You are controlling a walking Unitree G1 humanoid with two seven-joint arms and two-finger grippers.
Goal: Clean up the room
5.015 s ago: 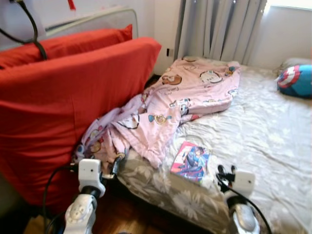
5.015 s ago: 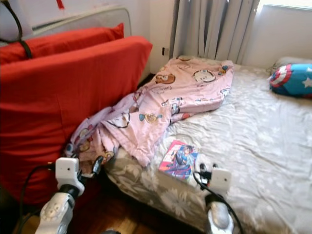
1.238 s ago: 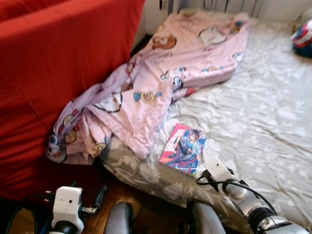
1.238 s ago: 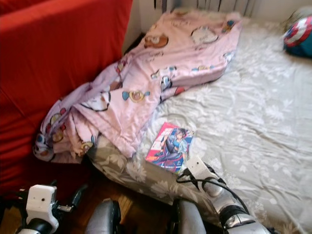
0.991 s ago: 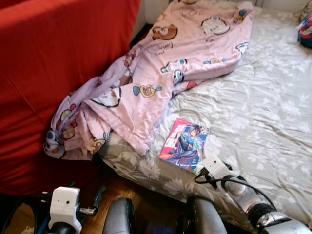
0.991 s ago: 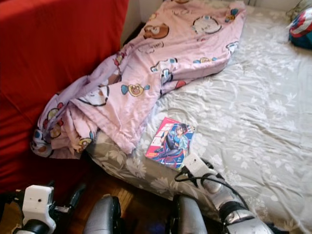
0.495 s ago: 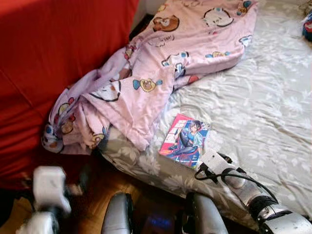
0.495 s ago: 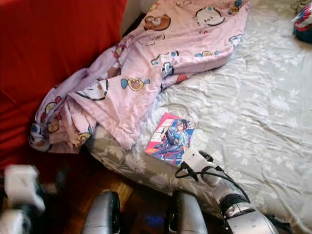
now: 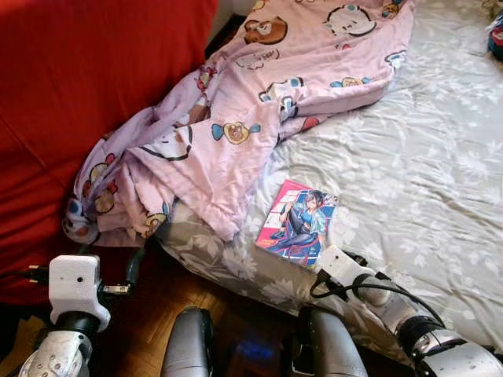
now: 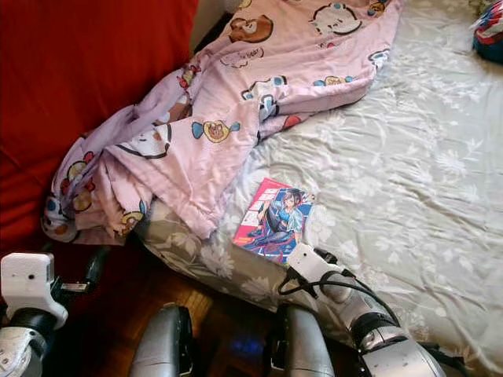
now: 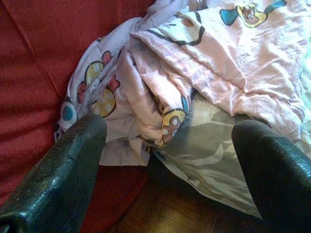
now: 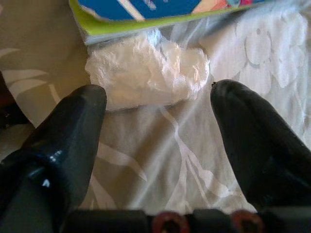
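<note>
Crumpled white tissue on the bed — touching a comic book; right gripper jaws open before it — left gripper open too.

Spread end effector before blanket

On the bed, a pink blanket, a comic book and crumpled white tissue beside it.

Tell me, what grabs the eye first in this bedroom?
A pink cartoon-print blanket spills off the grey floral bed against a big red cushion. Near the bed's edge lies a colourful comic book, with the right gripper open over a crumpled white tissue beside it.
</note>
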